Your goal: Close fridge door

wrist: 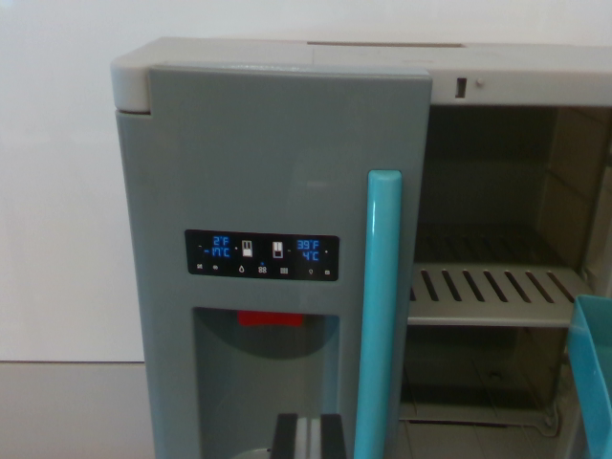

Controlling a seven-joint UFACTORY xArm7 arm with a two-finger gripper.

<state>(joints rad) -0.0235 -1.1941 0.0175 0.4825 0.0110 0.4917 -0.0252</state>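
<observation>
Toy fridge (287,143), grey, facing the wrist camera. Left door shut, bearing a teal handle (382,306), a temperature display (261,254) left of the handle, and a dispenser recess (263,373) below the display. Right of the handle, the compartment stands exposed with a slatted shelf (492,292); a teal edge (593,373) at far right is probably the open door awaiting closing. Jaws not visible; state cannot be told.

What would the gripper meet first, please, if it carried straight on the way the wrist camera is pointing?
Probably the closed grey door, near its display panel. The gripper itself is not in view, and depth is unclear, so this is a guess.
</observation>
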